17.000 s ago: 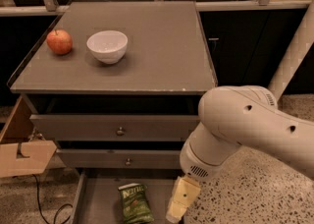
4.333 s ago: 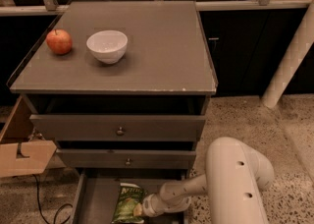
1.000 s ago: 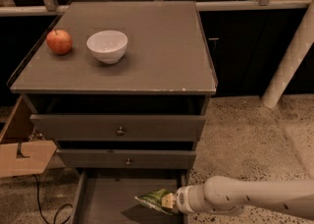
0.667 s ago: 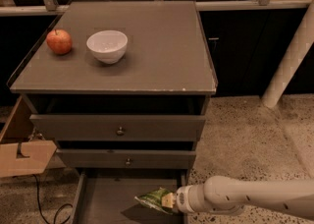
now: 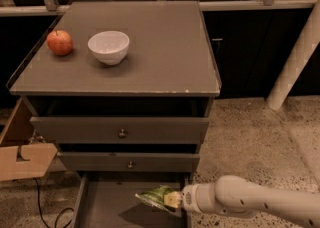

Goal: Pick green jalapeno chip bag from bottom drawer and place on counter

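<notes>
The green jalapeno chip bag (image 5: 154, 196) hangs lifted above the open bottom drawer (image 5: 102, 203), casting a shadow on the drawer floor. My gripper (image 5: 172, 200) reaches in from the right on a white arm and is shut on the bag's right end. The counter (image 5: 150, 47) is the flat grey-brown top of the cabinet, above the two closed knobbed drawers.
A red apple (image 5: 60, 42) and a white bowl (image 5: 108, 47) sit on the counter's left side. A cardboard box (image 5: 20, 157) stands left of the cabinet, with a cable on the floor. A white post (image 5: 295, 57) leans at the right.
The bag has stayed lifted off the drawer floor in my gripper, with some movement over the last second. Earlier it lay flat in the drawer.
</notes>
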Robot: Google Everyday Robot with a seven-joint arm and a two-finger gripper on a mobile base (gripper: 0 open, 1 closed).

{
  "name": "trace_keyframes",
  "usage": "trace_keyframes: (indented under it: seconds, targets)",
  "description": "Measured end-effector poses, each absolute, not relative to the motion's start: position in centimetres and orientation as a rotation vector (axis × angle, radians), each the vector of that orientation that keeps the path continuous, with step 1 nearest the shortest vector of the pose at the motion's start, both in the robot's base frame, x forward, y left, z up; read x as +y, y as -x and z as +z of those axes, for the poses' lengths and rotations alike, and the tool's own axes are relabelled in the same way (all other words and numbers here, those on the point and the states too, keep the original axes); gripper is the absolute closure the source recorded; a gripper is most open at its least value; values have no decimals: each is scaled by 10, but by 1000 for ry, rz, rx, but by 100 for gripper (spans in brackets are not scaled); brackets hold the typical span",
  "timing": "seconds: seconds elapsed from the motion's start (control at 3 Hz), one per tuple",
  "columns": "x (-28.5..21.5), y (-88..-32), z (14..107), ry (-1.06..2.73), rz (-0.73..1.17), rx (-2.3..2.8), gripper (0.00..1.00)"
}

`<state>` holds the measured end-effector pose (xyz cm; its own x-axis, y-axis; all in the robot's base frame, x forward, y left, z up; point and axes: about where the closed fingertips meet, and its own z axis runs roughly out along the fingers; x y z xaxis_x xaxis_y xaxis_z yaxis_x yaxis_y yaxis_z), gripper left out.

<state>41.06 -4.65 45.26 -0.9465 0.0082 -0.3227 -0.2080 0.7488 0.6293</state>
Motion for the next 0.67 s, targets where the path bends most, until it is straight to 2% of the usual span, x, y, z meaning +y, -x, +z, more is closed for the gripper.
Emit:
trace_keyframes:
  seconds: [0.67]
  targets:
    - [-69,-387,522,231,1042,2501,100]
